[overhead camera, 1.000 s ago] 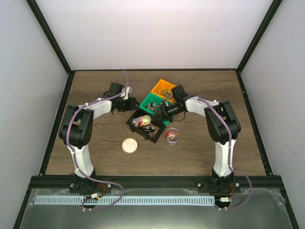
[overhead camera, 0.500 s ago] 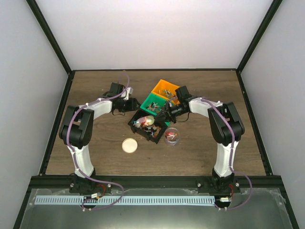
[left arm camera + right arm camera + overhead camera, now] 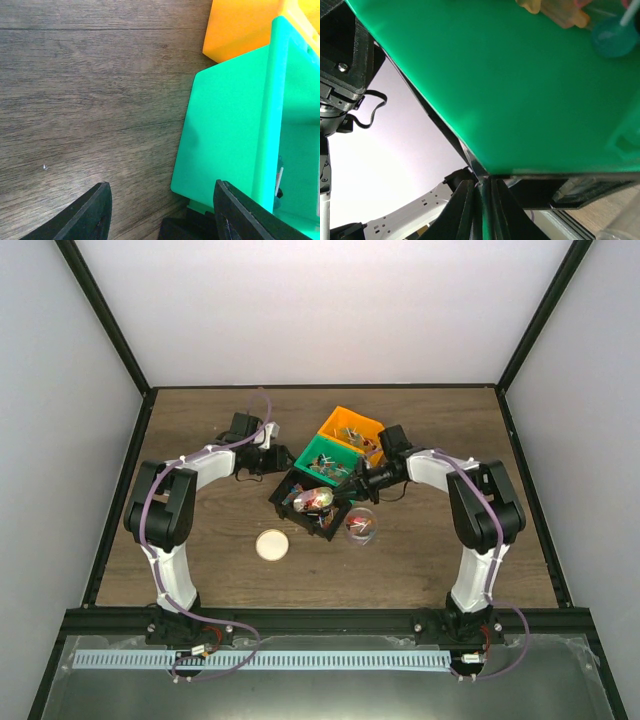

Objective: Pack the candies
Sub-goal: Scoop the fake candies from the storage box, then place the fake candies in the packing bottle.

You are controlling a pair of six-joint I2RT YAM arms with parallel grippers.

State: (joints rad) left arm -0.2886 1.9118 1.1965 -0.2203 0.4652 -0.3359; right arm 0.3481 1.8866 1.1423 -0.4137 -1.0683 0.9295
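Note:
Mixed wrapped candies lie in the black bin (image 3: pixel 296 512), the green bin (image 3: pixel 322 458) and the orange bin (image 3: pixel 343 425). A silver scoop (image 3: pixel 312 500) loaded with candies hangs over the black bin. My right gripper (image 3: pixel 352 480) is shut on its thin handle (image 3: pixel 483 215), with the green bin's floor (image 3: pixel 520 90) and a few candies (image 3: pixel 560 12) filling the right wrist view. My left gripper (image 3: pixel 272 458) stands open at the green bin's left side (image 3: pixel 225 135), its fingers (image 3: pixel 90 212) around bare wood and the black bin's corner.
A clear round container (image 3: pixel 360 525) with a few candies stands just right of the black bin. A round beige lid (image 3: pixel 271 544) lies in front of the bins. The orange bin's corner (image 3: pixel 240 25) shows in the left wrist view.
My right arm has drawn back to the right, and the loaded scoop has shifted slightly right over the black bin. The left arm has not moved.

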